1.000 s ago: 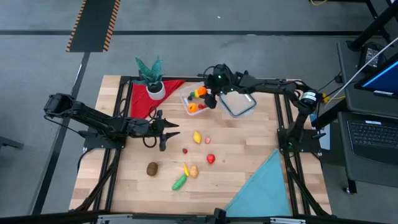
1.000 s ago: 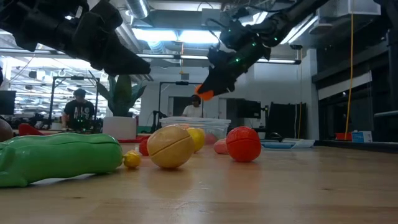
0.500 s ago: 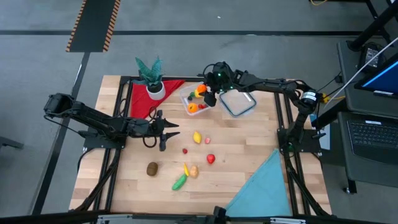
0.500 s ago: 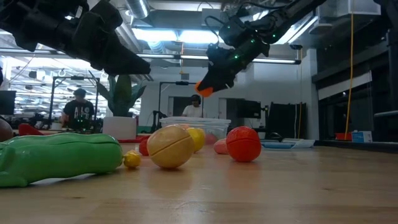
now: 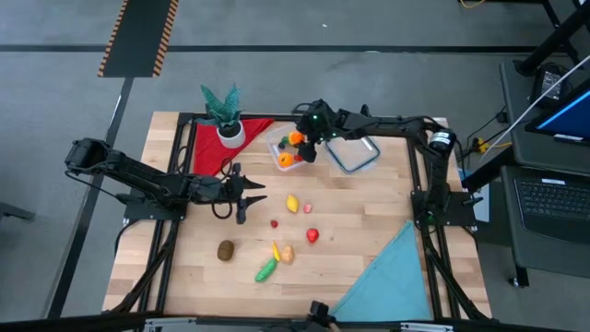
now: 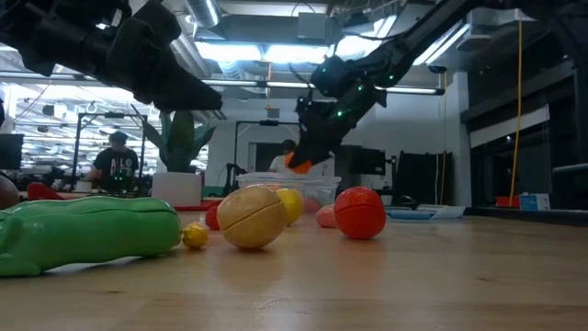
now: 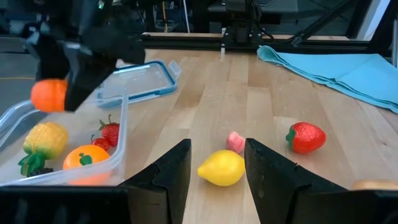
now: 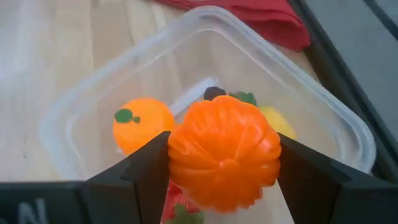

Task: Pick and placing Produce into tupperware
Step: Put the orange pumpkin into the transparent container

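Orange pumpkin; clear tupperware; yellow lemon.

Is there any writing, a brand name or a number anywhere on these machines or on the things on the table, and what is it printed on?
"N": a pale letter, seemingly the tail of a longer word cut off at the picture's edge, on the dark body of the right gripper, which holds the orange pumpkin over the tupperware.
Monitor beside the table: lit blue, too small to read.
Produce, blue-rimmed lid and cloths: no writing visible.
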